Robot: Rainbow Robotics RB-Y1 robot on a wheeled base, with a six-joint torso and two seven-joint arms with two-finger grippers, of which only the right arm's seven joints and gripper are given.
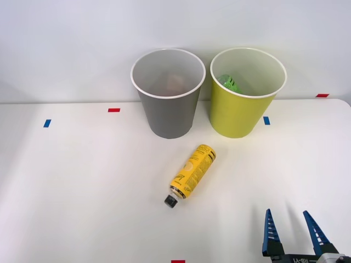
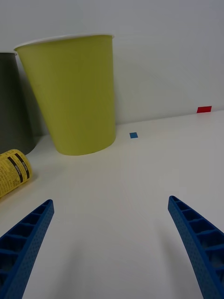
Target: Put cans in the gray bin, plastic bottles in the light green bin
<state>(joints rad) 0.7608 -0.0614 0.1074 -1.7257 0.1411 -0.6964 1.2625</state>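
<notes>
The gray bin [image 1: 167,104] and the light green bin [image 1: 243,101] stand side by side at the back of the white table. A green item [image 1: 230,83] lies inside the light green bin. A yellow plastic bottle [image 1: 191,171] with a black cap lies on its side in front of the bins, cap toward me. My right gripper [image 1: 292,226] hovers open near the table's front right, well to the right of the bottle, holding nothing. In the wrist view the light green bin [image 2: 74,93], the gray bin's edge [image 2: 11,103] and the bottle's base [image 2: 11,173] appear beyond my gripper [image 2: 112,219].
Small blue tape marks [image 1: 47,123] and red tape marks [image 1: 114,110] dot the table [image 1: 82,186]. A white wall rises right behind the bins. Something pale and reddish rests inside the gray bin [image 1: 174,82].
</notes>
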